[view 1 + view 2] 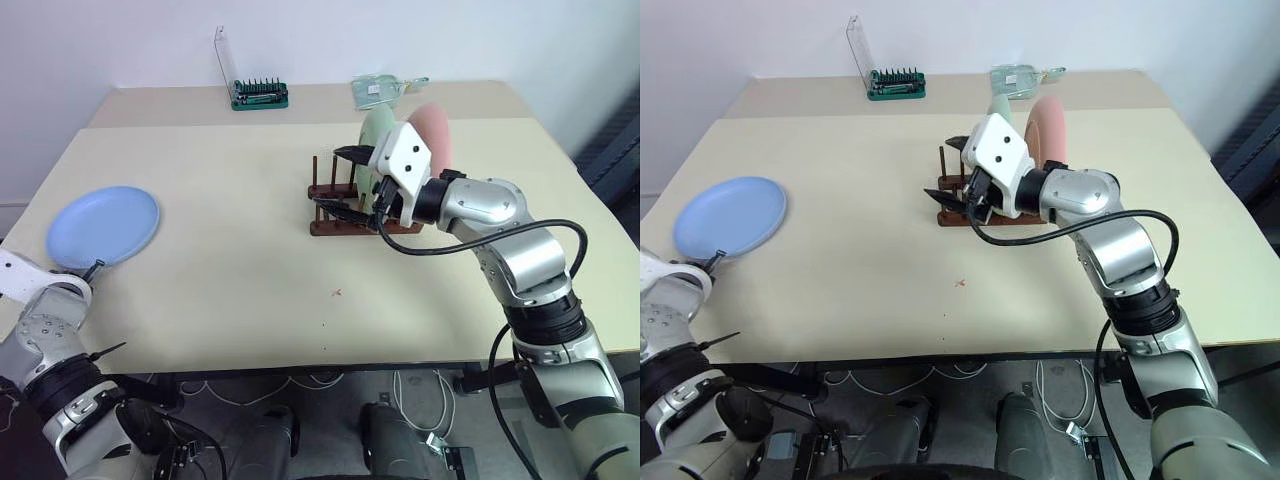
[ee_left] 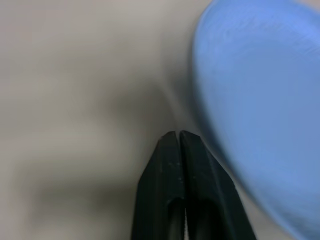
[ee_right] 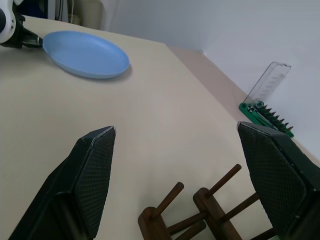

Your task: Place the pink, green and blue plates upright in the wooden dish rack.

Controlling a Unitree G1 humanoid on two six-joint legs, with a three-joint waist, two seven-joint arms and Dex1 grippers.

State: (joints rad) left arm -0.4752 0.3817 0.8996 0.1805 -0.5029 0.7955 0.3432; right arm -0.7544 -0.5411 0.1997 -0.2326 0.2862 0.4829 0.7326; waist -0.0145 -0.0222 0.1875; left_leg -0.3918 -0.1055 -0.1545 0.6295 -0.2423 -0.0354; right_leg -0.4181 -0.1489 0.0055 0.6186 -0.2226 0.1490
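The blue plate (image 1: 103, 226) lies flat on the table (image 1: 250, 290) close to its left edge, toward the near-left corner. The left gripper (image 1: 95, 268) sits at the plate's near rim with its two black fingers (image 2: 172, 190) pressed together, their tips just beside the rim and low over the table; whether they pinch the rim or only touch it cannot be told. In the right wrist view the same gripper shows as a dark tip meeting the plate's edge.

The right gripper (image 1: 343, 182) hangs above the middle of the table with its jaws spread wide and nothing between them, its fingers (image 3: 95, 175) straddling the left end of the wooden dish rack (image 1: 335, 205), over the free upright pegs there. Behind this gripper, the green plate (image 1: 373, 135) and the pink plate (image 1: 433, 133) stand upright in the rack, side by side, the pink one nearer the table's right edge.

At the far edge of the table stand a green tool holder (image 1: 259, 94) with a raised clear lid and, to its right, a clear glass object (image 1: 378, 90) that is hard to make out.
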